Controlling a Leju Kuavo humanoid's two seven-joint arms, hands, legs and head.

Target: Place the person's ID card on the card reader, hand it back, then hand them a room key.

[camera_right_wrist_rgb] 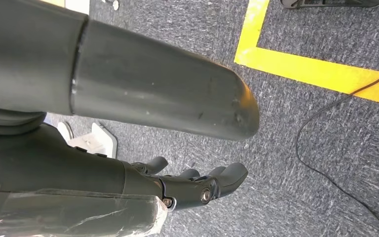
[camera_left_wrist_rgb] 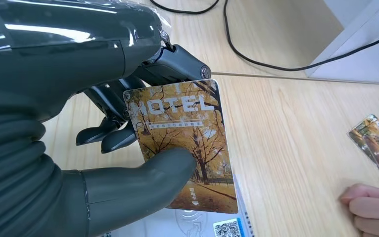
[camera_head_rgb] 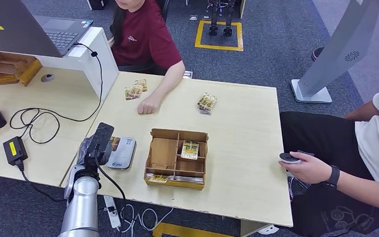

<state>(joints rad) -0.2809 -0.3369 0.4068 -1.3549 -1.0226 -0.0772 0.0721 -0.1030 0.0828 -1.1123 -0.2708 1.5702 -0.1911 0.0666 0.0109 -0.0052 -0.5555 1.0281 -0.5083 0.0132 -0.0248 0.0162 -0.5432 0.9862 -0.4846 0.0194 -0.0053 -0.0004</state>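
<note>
My left hand (camera_head_rgb: 97, 144) pinches a card (camera_left_wrist_rgb: 181, 136) printed with autumn trees and the word HOTEL between its thumb (camera_left_wrist_rgb: 143, 185) and darker fingers. The card hangs just above the white card reader (camera_head_rgb: 122, 153), whose QR-coded face (camera_left_wrist_rgb: 224, 228) shows beneath the card's lower edge. In the head view the card (camera_head_rgb: 114, 142) peeks out beside the hand. Across the table a person in a dark red shirt rests a fist (camera_head_rgb: 149, 105) on the wood. My right hand (camera_right_wrist_rgb: 197, 185) hangs over the carpet, fingers loosely apart, holding nothing.
A cardboard divider box (camera_head_rgb: 176, 159) with a card (camera_head_rgb: 189, 149) in one compartment stands right of the reader. Loose cards (camera_head_rgb: 135, 90) lie by the person's arm, and a small stack (camera_head_rgb: 207, 102) farther right. Another person at the right holds a grey device (camera_head_rgb: 289, 158). Cables (camera_head_rgb: 34, 121) lie left.
</note>
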